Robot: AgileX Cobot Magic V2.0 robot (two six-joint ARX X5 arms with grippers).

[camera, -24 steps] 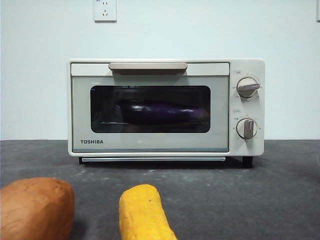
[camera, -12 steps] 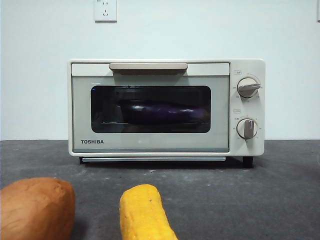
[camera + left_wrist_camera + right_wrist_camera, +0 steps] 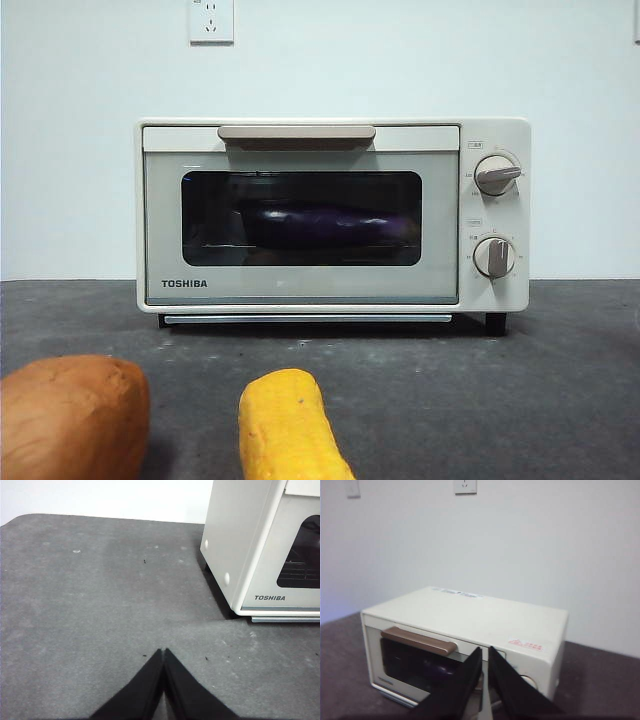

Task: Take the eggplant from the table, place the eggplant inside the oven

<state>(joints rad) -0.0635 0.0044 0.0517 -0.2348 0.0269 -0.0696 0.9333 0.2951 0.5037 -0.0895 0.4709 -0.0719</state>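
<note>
The eggplant [image 3: 320,225] lies lengthwise inside the oven [image 3: 300,290], dark purple behind the glass of the closed door. The oven stands at the back of the table [image 3: 480,400]. Neither arm shows in the front view. My left gripper [image 3: 164,651] hovers over bare table to the oven's [image 3: 240,555] left, jaws shut and holding nothing. Raised above and in front of the oven [image 3: 485,615], my right gripper [image 3: 485,650] is also shut and holds nothing; the door handle [image 3: 417,641] is still well ahead of its tips and off to their left.
A yellow corn cob [image 3: 290,430] and an orange-brown sweet potato [image 3: 70,418] lie at the table's front edge. Two knobs [image 3: 495,175] sit on the oven's right side. A wall outlet [image 3: 210,20] is on the white wall behind.
</note>
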